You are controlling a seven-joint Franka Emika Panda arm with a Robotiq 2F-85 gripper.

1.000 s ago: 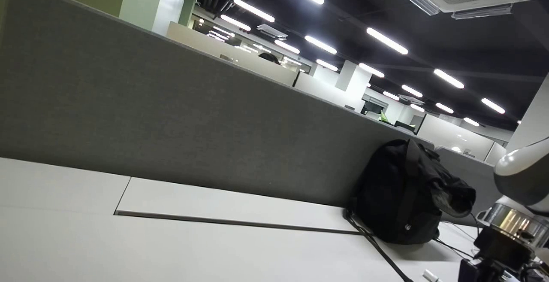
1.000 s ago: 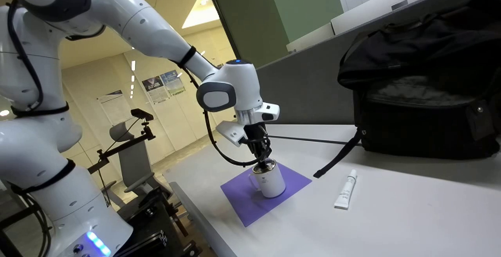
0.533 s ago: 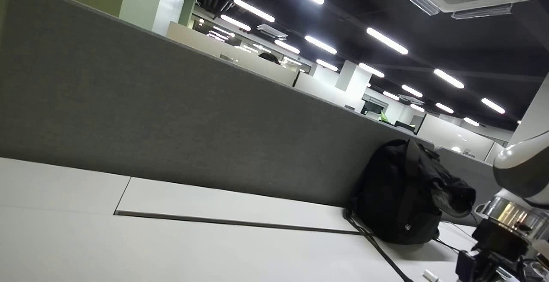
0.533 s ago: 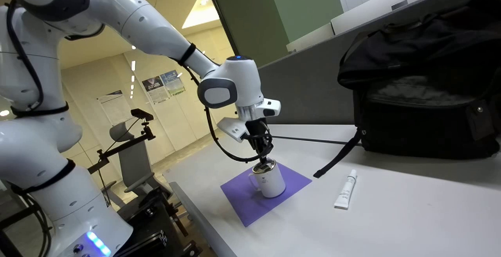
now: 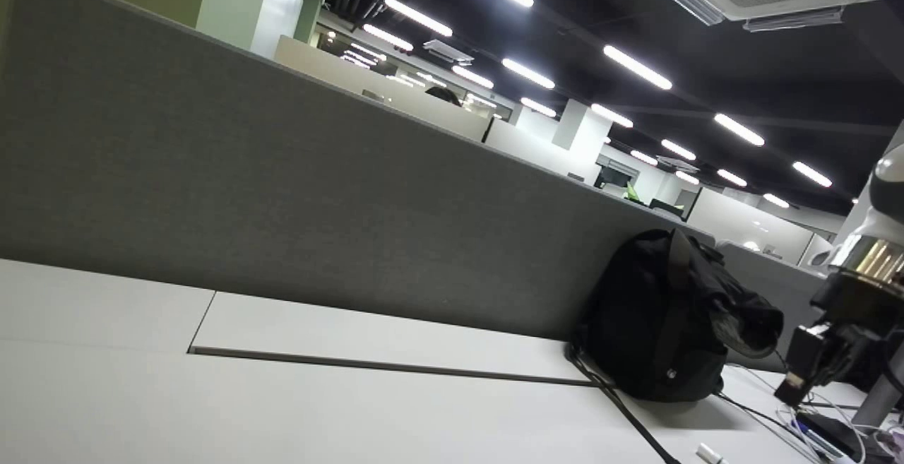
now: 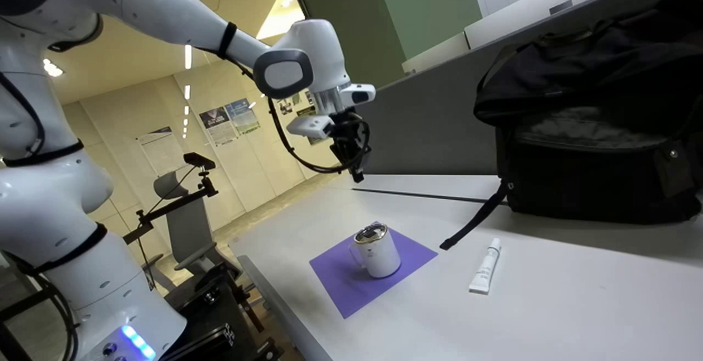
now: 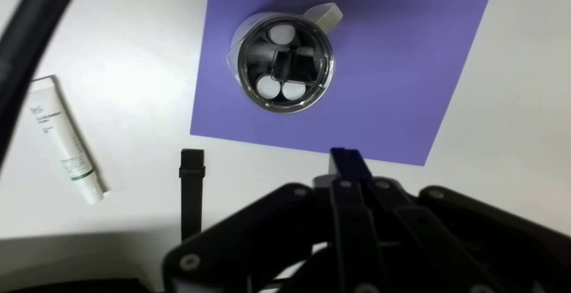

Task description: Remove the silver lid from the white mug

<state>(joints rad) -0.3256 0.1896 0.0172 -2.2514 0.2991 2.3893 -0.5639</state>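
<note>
The white mug (image 6: 380, 257) stands upright on a purple sheet, its handle (image 7: 325, 16) turned away from the black strap. Its shiny silver lid (image 6: 371, 233) sits on the rim. Seen from above in the wrist view, the lid (image 7: 285, 63) looks partly see-through, with a dark slider piece in it and white light reflections. My gripper (image 6: 357, 177) hangs in the air well above the mug, apart from it. In the wrist view the fingertips of the gripper (image 7: 345, 151) meet, with nothing between them.
A purple sheet (image 6: 340, 284) lies under the mug. On the white table rests a white tube (image 6: 485, 267). A black bag (image 6: 598, 168) stands against the grey partition (image 5: 318, 181), its strap (image 7: 192, 195) reaching toward the sheet. Cables (image 5: 770, 421) lie beyond the bag.
From down at the lid, my gripper has risen and pulled back off the mug, holding nothing. The mug and its lid have stayed in place.
</note>
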